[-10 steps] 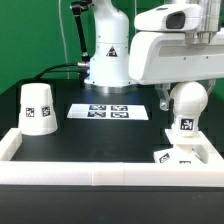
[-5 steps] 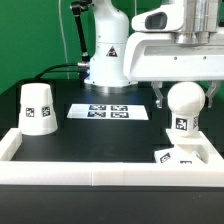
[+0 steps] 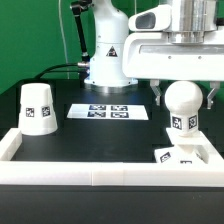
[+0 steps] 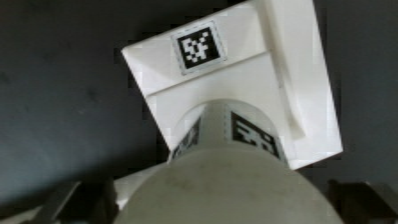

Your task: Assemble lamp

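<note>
**Desk:** Caption pls. What's the arm got?

**Photog:** Panda's gripper (image 3: 184, 99) is clamped on the bulb (image 3: 183, 120) by its round head. The bulb stands clear of the bench, in the flat base (image 3: 186, 156). The base sits in the near corner of the bench, exterior view's right, close to the border rail (image 3: 110, 172). The shade (image 3: 38, 108) stands by the edge on the exterior view's left, well apart. The marker board (image 3: 110, 111) lies mid-bench toward the far edge.

**Desk:** Step in hand?

**Photog:** Prob. seating the bulb in the base. To do it well: keep the stem vertical and centred, then turn slowly w/o side push. The base looks loose and could skid or tip.

**Desk:** Any diff. btwn views?

**Photog:** The ext. view shows the stem meeting the base, plus the shade and board, but not fore-aft alignment. The wrist view looks down along the bulb (image 4: 222, 168) onto the base (image 4: 222, 85). It shows the base's tag and how far off-centre the bulb sits. No height is readable there, and the socket is hidden in both views.
</note>
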Controlling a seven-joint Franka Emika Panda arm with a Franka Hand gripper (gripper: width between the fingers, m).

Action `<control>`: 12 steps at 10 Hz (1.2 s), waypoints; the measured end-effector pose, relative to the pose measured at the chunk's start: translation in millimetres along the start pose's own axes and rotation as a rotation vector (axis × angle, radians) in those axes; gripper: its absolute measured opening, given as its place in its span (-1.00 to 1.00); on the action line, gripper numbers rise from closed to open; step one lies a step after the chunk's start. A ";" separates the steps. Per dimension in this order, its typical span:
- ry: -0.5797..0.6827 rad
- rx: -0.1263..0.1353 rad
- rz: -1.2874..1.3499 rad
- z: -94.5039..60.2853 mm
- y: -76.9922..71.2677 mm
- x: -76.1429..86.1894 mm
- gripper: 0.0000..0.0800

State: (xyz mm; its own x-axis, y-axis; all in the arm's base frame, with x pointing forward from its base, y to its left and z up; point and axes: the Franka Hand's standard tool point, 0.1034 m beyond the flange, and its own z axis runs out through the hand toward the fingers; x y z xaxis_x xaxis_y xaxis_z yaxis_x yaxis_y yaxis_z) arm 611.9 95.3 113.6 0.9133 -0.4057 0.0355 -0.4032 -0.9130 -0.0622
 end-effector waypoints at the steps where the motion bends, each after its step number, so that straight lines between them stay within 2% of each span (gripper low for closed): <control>1: -0.006 0.004 0.079 0.2 -0.3 -0.9 0.44; 3: -0.061 -0.004 0.313 3.2 -1.8 -10.1 0.44; 5: -0.093 -0.006 0.473 4.2 -4.7 -12.2 0.44; 8: -0.139 0.014 0.748 4.6 -6.7 -10.9 0.44; 11: -0.145 0.018 0.785 4.8 -8.8 -11.9 0.46; 12: -0.142 0.020 0.739 4.7 -9.2 -12.1 0.70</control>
State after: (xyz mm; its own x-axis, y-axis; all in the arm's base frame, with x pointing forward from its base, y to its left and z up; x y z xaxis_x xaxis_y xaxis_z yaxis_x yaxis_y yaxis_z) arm 604.9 108.8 109.0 0.4048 -0.9018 -0.1514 -0.9140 -0.4039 -0.0378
